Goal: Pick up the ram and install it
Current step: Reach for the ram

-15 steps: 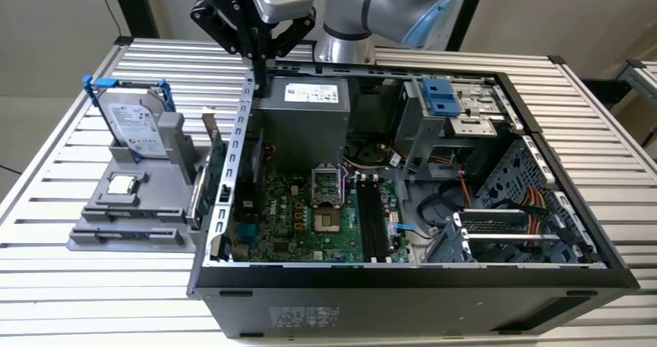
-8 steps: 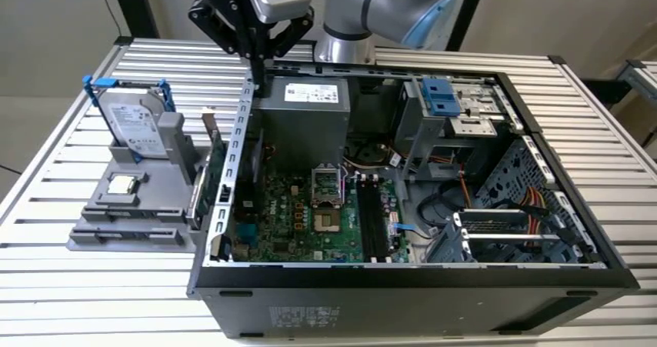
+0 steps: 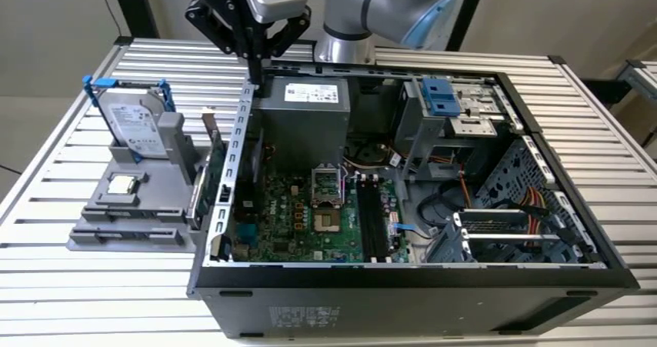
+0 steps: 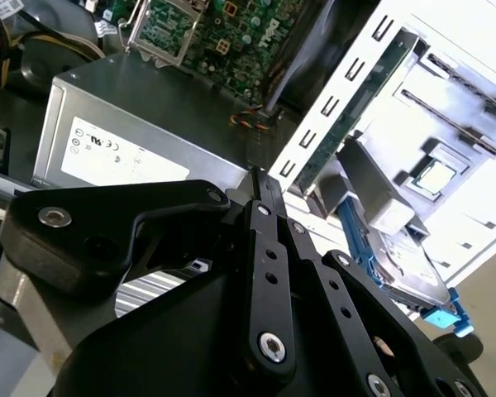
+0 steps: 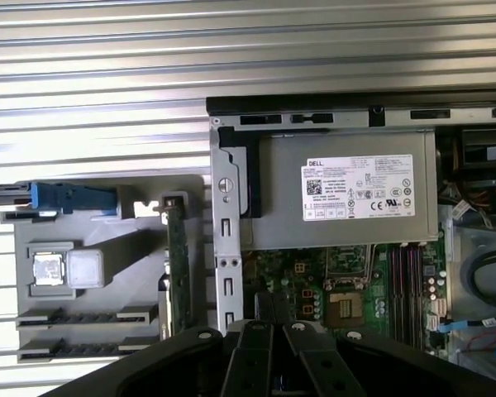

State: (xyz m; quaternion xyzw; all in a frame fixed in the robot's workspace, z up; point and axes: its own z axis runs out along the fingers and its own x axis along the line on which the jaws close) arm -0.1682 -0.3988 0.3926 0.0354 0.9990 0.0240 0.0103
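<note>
My own black linkage blocks much of both wrist views, cutting off the near part of the motherboard and the front of the grey holder (image 3: 123,235). The ram (image 5: 178,265) stands on edge in a slot of that holder. Its lower edge is hidden in the slot. In the exterior view it is a thin sliver in one of the low, long slots at the front of the holder and hard to make out.

My fingers (image 3: 254,55) are pressed together with nothing between them. They point down at the case's rear corner on the exterior view's left, next to the power supply (image 3: 303,124). Whether the tips touch the case edge I cannot tell. The ram is apart from them.

The holder sits on the tabletop (image 3: 82,293) and also carries the hard drive (image 3: 138,124) and the processor chip (image 3: 123,184).
</note>
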